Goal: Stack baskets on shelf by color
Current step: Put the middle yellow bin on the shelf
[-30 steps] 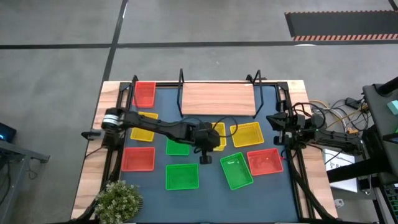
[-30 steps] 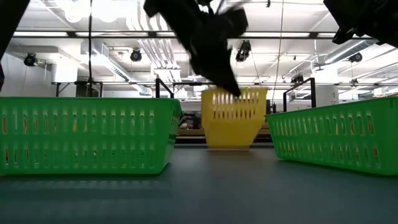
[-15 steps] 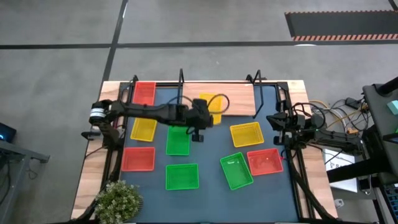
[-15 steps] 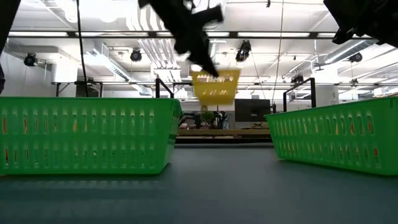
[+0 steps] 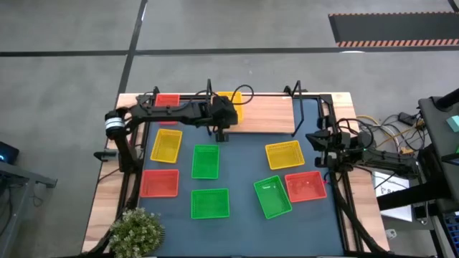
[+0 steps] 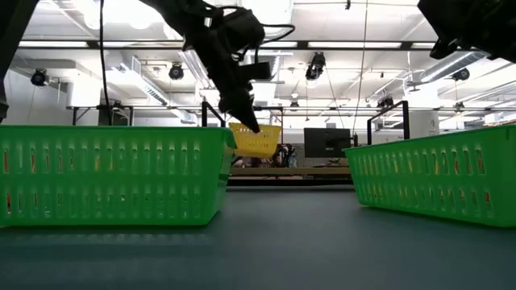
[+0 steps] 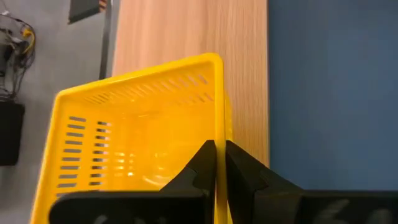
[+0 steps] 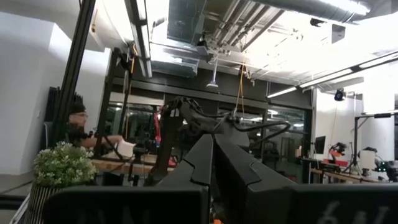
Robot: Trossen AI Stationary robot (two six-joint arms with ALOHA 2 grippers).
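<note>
Left gripper [image 7: 216, 163], clamped on the rim of a yellow basket [image 7: 134, 134], holds it above the left end of the shelf [image 5: 262, 115]; best to level it, lower it flat onto the board, square to the edge, before releasing.

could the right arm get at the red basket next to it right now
Probably yes. The right gripper sits shut and empty at the table's right edge, and the red basket lies open just beside it with nothing on top; the left gripper is far off, holding a yellow basket.
</note>
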